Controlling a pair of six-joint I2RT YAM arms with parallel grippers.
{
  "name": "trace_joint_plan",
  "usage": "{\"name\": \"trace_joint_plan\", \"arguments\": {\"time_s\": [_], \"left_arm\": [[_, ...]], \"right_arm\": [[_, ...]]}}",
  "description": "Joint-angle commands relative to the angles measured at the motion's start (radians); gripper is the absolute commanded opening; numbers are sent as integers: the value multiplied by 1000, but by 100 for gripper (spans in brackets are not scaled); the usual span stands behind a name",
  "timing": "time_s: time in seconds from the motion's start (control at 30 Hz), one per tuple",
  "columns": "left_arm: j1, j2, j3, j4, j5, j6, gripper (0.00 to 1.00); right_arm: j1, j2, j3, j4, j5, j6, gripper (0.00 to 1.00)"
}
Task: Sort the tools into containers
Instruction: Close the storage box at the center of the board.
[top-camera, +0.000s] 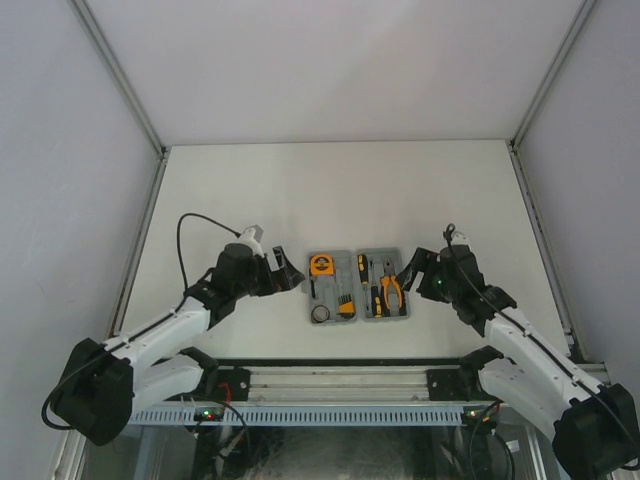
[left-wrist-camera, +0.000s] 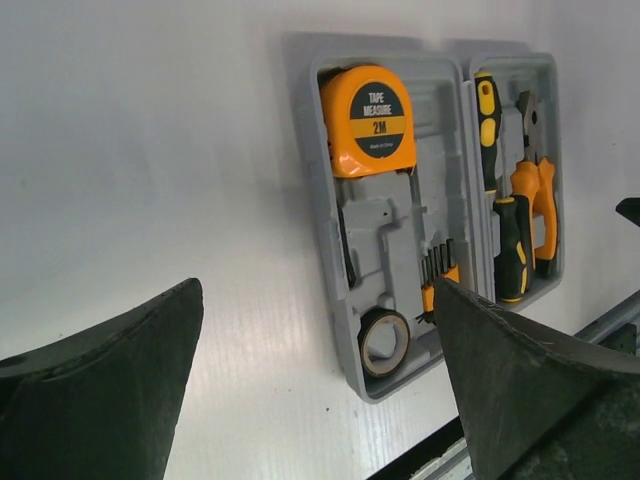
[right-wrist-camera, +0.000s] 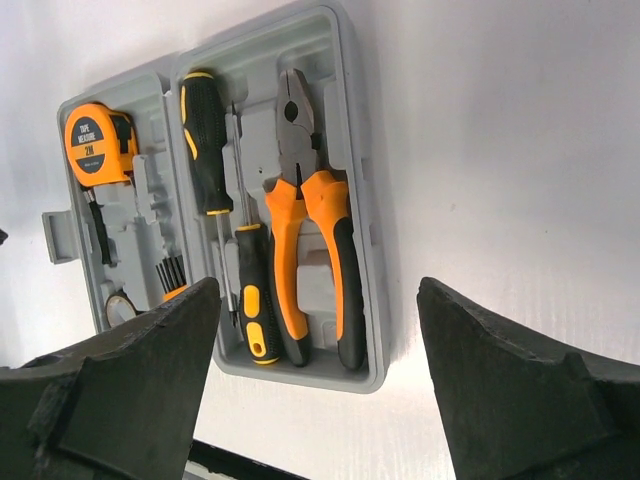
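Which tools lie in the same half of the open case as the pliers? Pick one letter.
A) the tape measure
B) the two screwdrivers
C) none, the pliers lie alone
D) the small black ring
B: the pliers lie right beside the two screwdrivers in one half of the grey case, while the tape measure sits in the other half.
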Motion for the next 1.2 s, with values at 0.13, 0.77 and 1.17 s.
{"name": "trace_joint_plan", "arguments": {"time_s": [0.13,0.77,1.17], "left_arm": [[-4,65,-8,169,69,15,93],[-4,282,-16,319,175,-26,57],[-4,354,-31,401,226,-68,32]], "right_arm": [[-38,27,-14,71,-79,-38,79],[-100,92,-72,159,-160,-43,68],[-115,86,-74,155,-172,-53,65]]}}
